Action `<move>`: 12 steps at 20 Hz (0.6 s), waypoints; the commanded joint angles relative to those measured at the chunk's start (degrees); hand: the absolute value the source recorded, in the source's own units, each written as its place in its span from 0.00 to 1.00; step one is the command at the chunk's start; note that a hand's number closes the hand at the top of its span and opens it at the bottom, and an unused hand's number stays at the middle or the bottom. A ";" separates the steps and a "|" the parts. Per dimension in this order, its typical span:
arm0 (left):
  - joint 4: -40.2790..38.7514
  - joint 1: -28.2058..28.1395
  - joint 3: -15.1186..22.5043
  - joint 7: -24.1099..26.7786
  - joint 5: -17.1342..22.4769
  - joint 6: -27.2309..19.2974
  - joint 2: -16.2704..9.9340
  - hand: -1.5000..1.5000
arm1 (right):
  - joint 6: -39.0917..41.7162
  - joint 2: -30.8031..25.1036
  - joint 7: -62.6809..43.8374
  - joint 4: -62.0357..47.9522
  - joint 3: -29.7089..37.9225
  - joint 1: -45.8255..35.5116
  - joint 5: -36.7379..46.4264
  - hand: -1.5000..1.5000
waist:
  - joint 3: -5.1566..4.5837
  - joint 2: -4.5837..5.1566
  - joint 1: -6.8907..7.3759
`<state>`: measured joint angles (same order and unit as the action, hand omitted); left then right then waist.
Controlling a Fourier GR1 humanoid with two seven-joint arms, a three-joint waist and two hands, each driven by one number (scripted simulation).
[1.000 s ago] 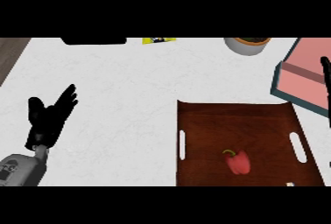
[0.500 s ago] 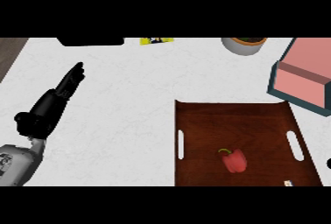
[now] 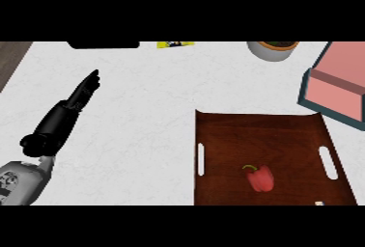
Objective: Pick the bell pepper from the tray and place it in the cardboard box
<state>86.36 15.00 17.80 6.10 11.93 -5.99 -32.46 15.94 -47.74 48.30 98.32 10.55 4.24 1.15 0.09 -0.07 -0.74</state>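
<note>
Left hand (image 3: 68, 111) fingers straight, released, holding nothing, lying over the white counter (image 3: 143, 87) at left, well apart from the red bell pepper (image 3: 260, 178) lying inside the brown tray (image 3: 285, 130); pink cardboard box (image 3: 339, 84) beyond the tray's far right corner.

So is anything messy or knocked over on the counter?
Nothing stands out. The bell pepper lies on its side in the brown tray, nothing is spilled, and the left hand is stretched out flat over the counter.

One head view looks steeply down on the counter (image 3: 143, 96) from above.
</note>
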 commanded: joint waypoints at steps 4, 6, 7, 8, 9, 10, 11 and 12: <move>0.79 -3.32 -0.06 1.26 -0.85 0.71 0.00 0.50 | -2.26 -7.59 -2.86 11.81 -2.24 6.50 17.09 0.00 | -0.23 -0.37 -0.53; 0.55 -2.45 -0.67 0.89 -1.45 -0.14 0.74 0.50 | -3.40 -7.58 -4.27 14.08 -3.39 9.23 22.29 0.00 | -0.16 -0.25 -0.60; 0.32 -1.81 -1.46 0.49 -1.59 0.27 0.26 0.50 | -3.18 -6.30 -7.99 19.39 -4.31 10.44 22.80 0.00 | -0.18 -0.28 -0.67; 0.27 -3.23 -0.12 1.76 -1.87 0.33 1.40 0.50 | -3.95 -4.89 -10.77 23.87 -7.69 13.14 26.10 0.00 | -0.22 -0.37 -1.02; -1.76 -2.38 -1.74 3.66 -2.01 1.15 0.95 0.50 | -2.78 -6.54 -9.70 23.29 -4.96 14.12 26.79 0.00 | -0.18 -0.21 -0.94; -0.97 -2.51 -2.63 3.03 -0.48 3.05 -0.18 0.50 | -2.86 -6.29 -14.41 24.15 -6.48 11.66 29.45 0.00 | -0.19 -0.10 -0.04; -1.11 -2.28 -1.55 2.61 -2.51 0.94 1.27 0.50 | -5.21 -4.19 -15.69 27.93 -8.03 15.22 33.49 0.00 | -0.16 -0.22 -0.69; 0.96 -2.25 -0.64 -0.11 -2.84 0.74 1.77 0.50 | -1.71 -5.74 -18.27 31.41 -5.09 15.95 31.36 0.00 | -0.16 -0.32 -0.73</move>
<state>86.28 12.69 16.75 7.67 10.13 -5.07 -31.57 12.90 -53.21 36.77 120.80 5.24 16.35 27.42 -0.07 -0.30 -1.30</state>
